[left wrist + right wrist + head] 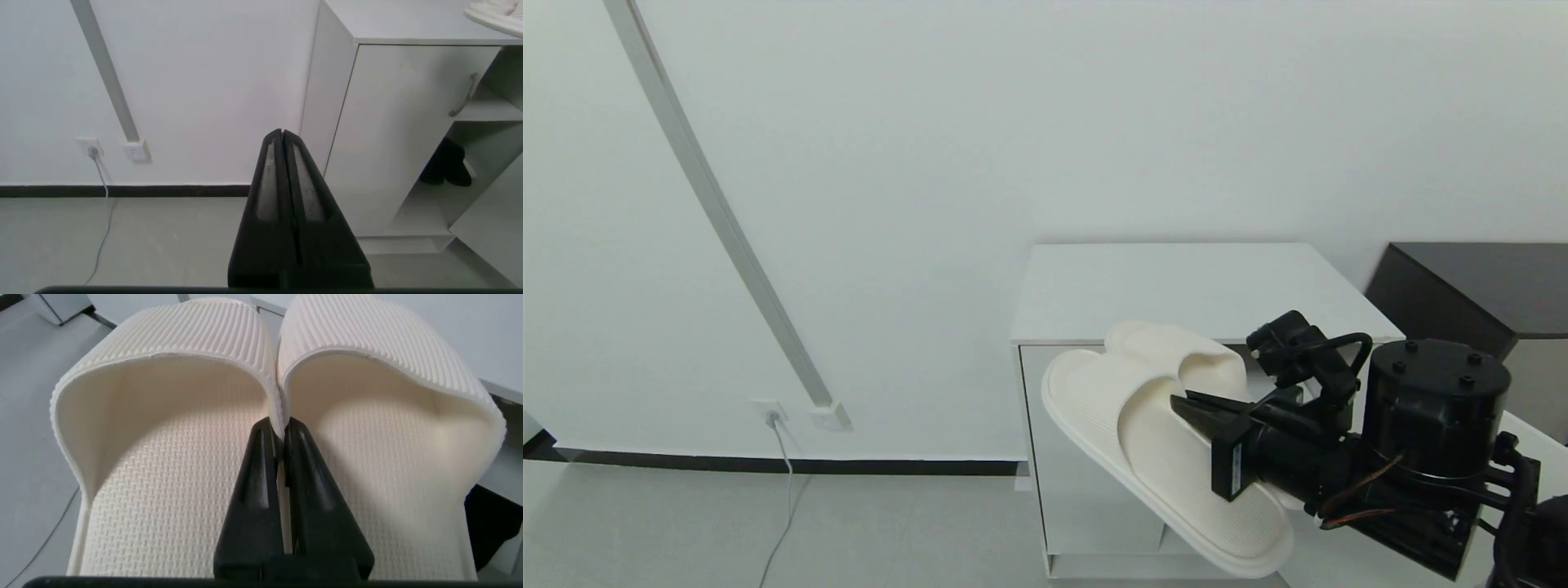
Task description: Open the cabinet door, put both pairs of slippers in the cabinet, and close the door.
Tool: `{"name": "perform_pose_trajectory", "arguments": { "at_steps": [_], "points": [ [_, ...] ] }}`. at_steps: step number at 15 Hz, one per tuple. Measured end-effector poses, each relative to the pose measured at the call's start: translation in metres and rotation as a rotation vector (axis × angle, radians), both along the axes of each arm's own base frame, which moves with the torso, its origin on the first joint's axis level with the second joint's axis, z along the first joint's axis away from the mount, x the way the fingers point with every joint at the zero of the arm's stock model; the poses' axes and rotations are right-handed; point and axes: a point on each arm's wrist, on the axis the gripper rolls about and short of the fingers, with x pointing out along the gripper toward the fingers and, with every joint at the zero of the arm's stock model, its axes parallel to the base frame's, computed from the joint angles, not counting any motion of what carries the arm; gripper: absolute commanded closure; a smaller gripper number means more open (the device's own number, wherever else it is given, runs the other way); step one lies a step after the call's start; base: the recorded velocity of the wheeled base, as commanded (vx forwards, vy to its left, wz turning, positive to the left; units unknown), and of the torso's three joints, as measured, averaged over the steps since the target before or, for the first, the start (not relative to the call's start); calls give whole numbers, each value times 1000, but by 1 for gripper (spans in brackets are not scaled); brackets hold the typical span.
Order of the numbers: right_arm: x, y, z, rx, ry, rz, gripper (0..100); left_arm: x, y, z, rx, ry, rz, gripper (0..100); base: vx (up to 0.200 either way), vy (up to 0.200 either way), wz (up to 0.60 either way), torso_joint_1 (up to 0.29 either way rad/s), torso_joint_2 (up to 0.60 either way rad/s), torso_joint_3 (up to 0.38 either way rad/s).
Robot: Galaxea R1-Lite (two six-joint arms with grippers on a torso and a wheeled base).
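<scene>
Now the slippers could slip out

Right at the right gripper (pixel 280 429), the two black fingers are squeezed together on the white slippers (pixel 163 482). They pinch just the soft inner edges of the two tops, with one slipper on each side of the fingers. That is a small hold for two floppy things. I think a bump or a quick swing could pull one edge free. Then that slipper would fall to the floor.

The heels hang down under the fingers, and the toes stick out past the fingertips. Beyond the toes is the white cabinet (pixel 1176 286). The toes could knock its front edge or the shelf (pixel 490 110) if they go in too high or too low.

The left gripper (pixel 282 135) has its fingers pressed together with nothing between them. Far past its fingertips, the cabinet is open. Dark shoes (pixel 448 163) sit at the bottom, so there is less room down there.
</scene>
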Motion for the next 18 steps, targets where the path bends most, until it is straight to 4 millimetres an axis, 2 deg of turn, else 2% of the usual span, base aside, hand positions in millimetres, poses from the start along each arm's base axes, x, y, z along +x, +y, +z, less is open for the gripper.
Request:
{"name": "perform_pose_trajectory", "arguments": {
  "at_steps": [3, 18],
  "points": [
    [-1, 0, 0, -1, 0, 2, 100, 0, 0, 0, 1, 0, -1, 100, 0, 0, 0, 0, 0, 0],
    [-4, 0, -3, -9, 8, 11, 100, 0, 0, 0, 6, 0, -3, 100, 0, -200, 0, 5, 3, 2]
  ]
}}
